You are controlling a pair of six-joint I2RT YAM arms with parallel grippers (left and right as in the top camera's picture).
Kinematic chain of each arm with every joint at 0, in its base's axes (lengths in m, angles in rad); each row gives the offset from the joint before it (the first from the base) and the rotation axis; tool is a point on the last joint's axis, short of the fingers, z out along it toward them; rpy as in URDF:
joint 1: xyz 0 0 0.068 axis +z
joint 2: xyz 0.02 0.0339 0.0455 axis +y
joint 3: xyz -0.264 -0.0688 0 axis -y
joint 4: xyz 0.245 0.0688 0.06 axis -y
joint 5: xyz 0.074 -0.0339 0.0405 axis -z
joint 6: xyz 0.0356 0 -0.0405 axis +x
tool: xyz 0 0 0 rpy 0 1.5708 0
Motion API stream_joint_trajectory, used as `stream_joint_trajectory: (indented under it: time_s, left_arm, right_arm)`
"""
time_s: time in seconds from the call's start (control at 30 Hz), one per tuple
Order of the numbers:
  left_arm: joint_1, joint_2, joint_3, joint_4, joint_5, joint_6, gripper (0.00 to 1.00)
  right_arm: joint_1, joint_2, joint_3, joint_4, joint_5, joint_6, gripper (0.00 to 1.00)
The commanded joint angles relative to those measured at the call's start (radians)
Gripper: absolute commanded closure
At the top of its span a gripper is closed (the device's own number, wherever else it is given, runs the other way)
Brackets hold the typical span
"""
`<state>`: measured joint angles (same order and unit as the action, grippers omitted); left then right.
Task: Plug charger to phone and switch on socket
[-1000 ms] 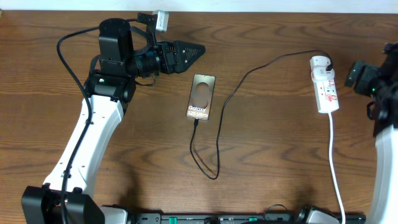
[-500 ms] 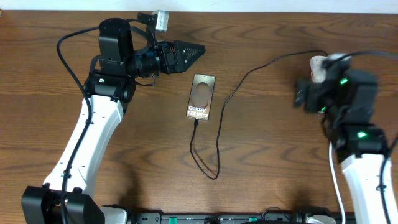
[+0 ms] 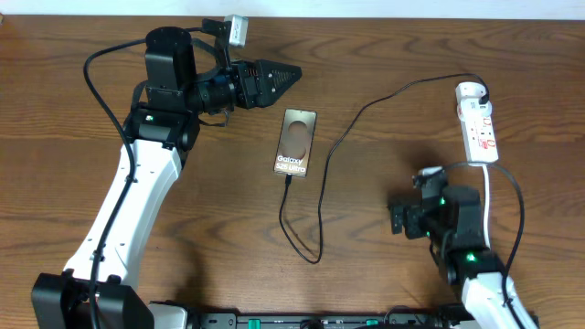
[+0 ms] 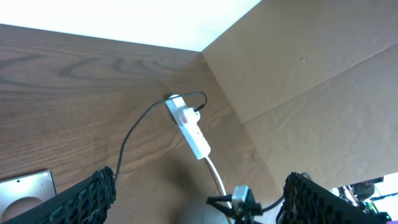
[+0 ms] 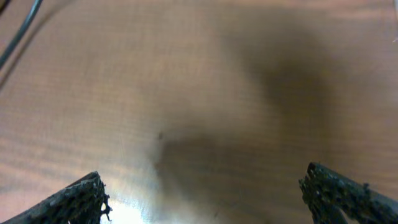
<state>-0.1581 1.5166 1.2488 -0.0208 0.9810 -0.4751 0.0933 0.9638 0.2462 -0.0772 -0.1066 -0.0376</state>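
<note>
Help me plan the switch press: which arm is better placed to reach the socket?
Right. The right gripper, open, sits on the same side of the table as the socket; the left gripper hangs far across, beyond the phone.

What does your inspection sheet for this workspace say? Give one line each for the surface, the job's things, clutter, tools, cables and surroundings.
Surface: brown wood-grain table.
Job's things: phone lies flat mid-table, with the charger tip at its near edge. The socket is on the far right, with the charger's plug at its far end. The switch state cannot be told.
Clutter: nothing seen.
Tools: left tool is open and empty, up by the phone. Right tool is open and empty over bare wood.
Cables: the charger loops from phone to socket. A white cord runs from the socket toward the near edge.
Surroundings: cardboard panel beside the table.
</note>
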Motion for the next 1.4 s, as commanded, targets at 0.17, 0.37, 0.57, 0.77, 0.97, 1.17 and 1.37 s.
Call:
stream_joint_trajectory:
  time_s: [0.17, 0.37, 0.57, 0.77, 0.97, 1.17, 1.37]
  left_arm:
    - [0.003, -0.014, 0.011, 0.002, -0.003, -0.004, 0.13]
    - [0.003, -0.014, 0.011, 0.002, -0.003, -0.004, 0.13]
    - [0.003, -0.014, 0.011, 0.002, -0.003, -0.004, 0.13]
    - [0.003, -0.014, 0.011, 0.002, -0.003, -0.004, 0.13]
    - [0.003, -0.014, 0.011, 0.002, -0.003, -0.004, 0.13]
    - [0.003, -0.014, 0.011, 0.002, -0.003, -0.004, 0.13]
    - [0.003, -0.014, 0.011, 0.002, -0.003, -0.004, 0.13]
  right_arm:
    - [0.006, -0.105, -0.154, 0.130, -0.047, 0.000, 0.01]
    - [0.006, -0.218, -0.240, 0.131, -0.058, 0.000, 0.01]
    - [0.006, -0.362, -0.241, 0.012, -0.056, -0.001, 0.01]
    - [0.006, -0.447, -0.241, 0.014, -0.057, -0.001, 0.01]
    - [0.006, -0.578, -0.241, 0.014, -0.057, -0.001, 0.01]
    - [0.006, -0.764, -0.241, 0.014, -0.057, -0.001, 0.01]
    - [0.006, -0.958, -0.241, 0.024, -0.057, -0.001, 0.01]
